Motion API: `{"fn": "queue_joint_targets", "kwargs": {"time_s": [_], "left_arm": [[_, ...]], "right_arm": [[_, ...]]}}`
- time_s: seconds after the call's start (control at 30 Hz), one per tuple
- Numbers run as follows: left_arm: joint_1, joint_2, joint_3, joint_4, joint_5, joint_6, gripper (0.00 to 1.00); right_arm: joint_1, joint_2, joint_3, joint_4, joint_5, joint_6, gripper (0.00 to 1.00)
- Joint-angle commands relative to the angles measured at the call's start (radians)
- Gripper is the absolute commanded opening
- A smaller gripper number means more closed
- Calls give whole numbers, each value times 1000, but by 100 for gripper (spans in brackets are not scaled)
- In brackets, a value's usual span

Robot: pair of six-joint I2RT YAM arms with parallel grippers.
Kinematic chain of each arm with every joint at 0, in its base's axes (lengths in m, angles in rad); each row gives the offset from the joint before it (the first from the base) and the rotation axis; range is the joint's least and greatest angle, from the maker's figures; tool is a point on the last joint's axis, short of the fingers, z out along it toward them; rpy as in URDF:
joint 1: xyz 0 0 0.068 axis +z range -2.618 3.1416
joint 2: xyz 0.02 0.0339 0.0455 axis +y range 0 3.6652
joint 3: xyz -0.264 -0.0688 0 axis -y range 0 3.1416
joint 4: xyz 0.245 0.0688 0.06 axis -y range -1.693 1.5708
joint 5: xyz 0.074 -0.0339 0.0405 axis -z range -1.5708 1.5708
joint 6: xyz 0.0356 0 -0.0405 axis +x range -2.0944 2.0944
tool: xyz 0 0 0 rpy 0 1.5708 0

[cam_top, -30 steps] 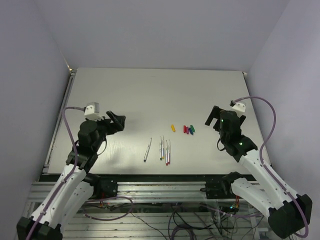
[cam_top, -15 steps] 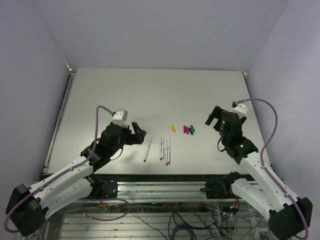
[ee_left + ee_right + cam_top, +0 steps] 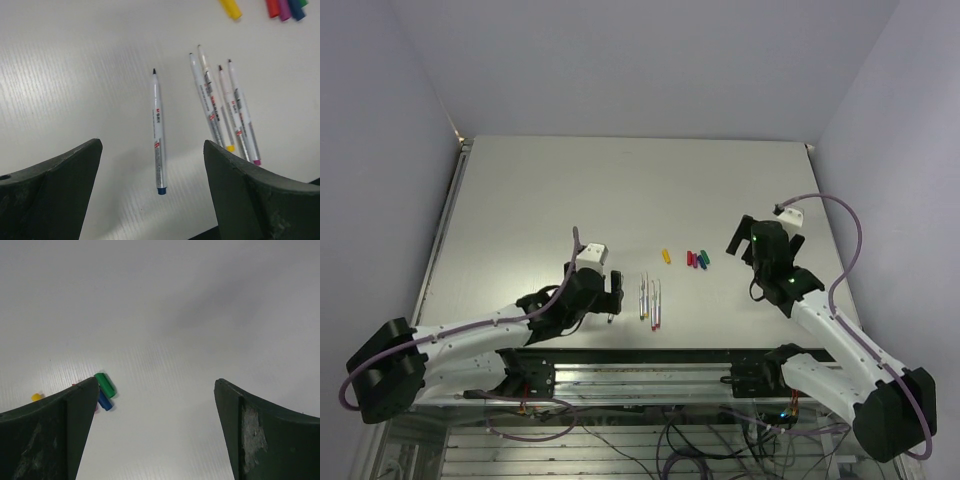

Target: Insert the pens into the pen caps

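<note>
- Near the front edge of the table (image 3: 620, 190), your left fingers (image 3: 613, 290) hover spread wide over the lone pen (image 3: 158, 132). It lies flat between them, dark tip pointing away and blue end toward you. Nothing is gripped.
- Just right of it lie the other four pens (image 3: 222, 115), side by side and nearly touching, tips away.
- Beyond them sit the caps: the yellow cap (image 3: 666, 256) alone, the rest (image 3: 697, 259) bunched just to its right.
- Your right fingers (image 3: 744, 238) are also spread and empty, off to the right of the caps. From that wrist you see the green cap (image 3: 105, 384) and blue cap (image 3: 104, 401) at the edge of one finger. The yellow cap shows too; the others are mostly hidden behind it.
- The step in hand looks like the first pick, since no pen appears capped yet.
- Next, lower the left fingers straight down with the pen centred and close across the barrel near mid-length. It is thin and round, so a skewed squeeze could roll it away.
- Height above the table is hard to judge from the wrist view, so descend slowly.
- Bring the right fingers over the bunch. The blue cap likely matches this pen, and you must single it out from its neighbours.
</note>
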Motion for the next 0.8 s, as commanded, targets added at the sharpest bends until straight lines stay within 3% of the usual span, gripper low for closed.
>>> {"fn": "queue_joint_targets", "kwargs": {"time_s": [0.0,0.2,0.57,0.77], "left_arm": [[-11,50,38,32,-97,-15,94],[-12,132,64,43,-86,-5,94],[-11,141,77,53,-135,-52,94],[-12,191,97,9,-92,-42,94]], "right_arm": [[-4,-22,23,-10,38,22,98],[-4,-74,-11,20,42,38,93],[-5,-14,53,-72,141,97,100],[-4,17,70,-105,100,75,100]]}}
